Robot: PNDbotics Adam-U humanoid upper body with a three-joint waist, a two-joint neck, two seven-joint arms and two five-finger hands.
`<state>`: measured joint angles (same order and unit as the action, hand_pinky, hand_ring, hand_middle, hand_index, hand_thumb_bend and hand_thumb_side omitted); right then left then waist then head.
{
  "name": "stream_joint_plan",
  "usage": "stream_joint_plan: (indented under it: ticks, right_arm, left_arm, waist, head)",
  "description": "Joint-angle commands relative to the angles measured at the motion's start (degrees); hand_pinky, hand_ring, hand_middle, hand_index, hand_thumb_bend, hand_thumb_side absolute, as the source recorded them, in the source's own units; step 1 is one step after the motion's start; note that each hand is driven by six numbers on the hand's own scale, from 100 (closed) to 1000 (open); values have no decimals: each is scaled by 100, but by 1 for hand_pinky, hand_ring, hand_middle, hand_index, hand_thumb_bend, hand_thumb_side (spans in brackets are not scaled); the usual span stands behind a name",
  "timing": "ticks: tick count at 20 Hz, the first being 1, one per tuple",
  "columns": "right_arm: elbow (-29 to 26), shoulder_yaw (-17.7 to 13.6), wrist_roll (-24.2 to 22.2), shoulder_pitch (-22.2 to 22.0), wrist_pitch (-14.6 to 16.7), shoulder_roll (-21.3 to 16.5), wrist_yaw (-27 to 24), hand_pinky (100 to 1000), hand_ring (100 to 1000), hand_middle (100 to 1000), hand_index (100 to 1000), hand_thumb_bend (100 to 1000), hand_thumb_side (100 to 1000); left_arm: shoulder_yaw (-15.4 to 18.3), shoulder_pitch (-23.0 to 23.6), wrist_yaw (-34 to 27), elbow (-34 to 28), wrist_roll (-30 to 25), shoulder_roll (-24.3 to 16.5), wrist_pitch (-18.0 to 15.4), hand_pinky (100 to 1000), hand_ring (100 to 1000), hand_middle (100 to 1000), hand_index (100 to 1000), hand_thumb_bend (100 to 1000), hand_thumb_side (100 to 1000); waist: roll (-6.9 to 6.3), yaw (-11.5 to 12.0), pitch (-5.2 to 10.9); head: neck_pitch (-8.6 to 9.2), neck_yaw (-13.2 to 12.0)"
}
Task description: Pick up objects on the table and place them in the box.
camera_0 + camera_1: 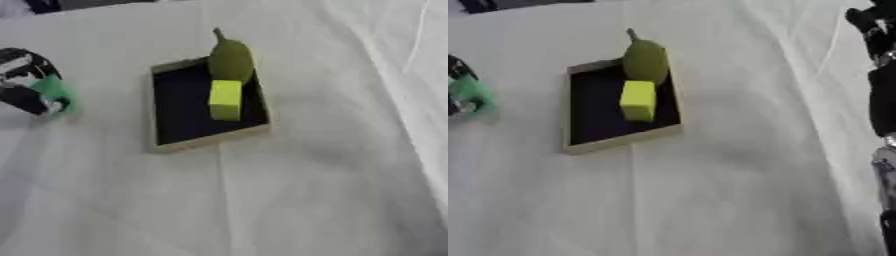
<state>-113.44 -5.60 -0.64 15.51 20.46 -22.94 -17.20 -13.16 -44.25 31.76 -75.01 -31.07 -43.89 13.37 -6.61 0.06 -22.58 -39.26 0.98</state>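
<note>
A shallow box [166, 145] with a tan rim and a dark floor lies on the white cloth at centre. Inside it, a yellow block [225, 99] lies toward the right wall. A green pear-shaped fruit [231, 60] rests over the far right corner. My left hand [24, 82] is at the left edge, well left of the box, curled round a small green object [58, 94] just above the cloth. My right hand [871, 25] shows as a dark shape at the upper right edge of the right eye view, far from the box.
A white cloth [289, 200] with soft folds covers the table. My right forearm [883, 105] runs down the right edge of the right eye view. Dark shapes sit beyond the far left corner.
</note>
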Motion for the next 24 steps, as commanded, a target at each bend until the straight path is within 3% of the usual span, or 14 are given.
stream_joint_plan:
  ticks: [1, 10, 24]
  right_arm:
    - [-116, -34, 16, 3, 29, -128, -15, 895, 959, 586, 815, 100, 637]
    - [-116, -26, 25, -21, 30, -158, -40, 894, 958, 585, 814, 100, 639]
    - [-116, -9, 26, 101, 42, -188, -128, 893, 955, 586, 813, 100, 642]
  left_arm:
    - [30, -156, -89, -282, -63, -280, 4, 891, 809, 708, 642, 190, 154]
    - [-201, -494, -199, -723, -315, -104, -45, 887, 804, 705, 644, 133, 128]
    - [-805, -1575, -279, -711, -870, 1121, -262, 878, 794, 695, 658, 100, 169]
  waist:
    - [8, 21, 204]
    - [-16, 0, 275]
    - [-111, -244, 285]
  head:
    - [-14, -77]
    - [-12, -159]
    - [-33, -282]
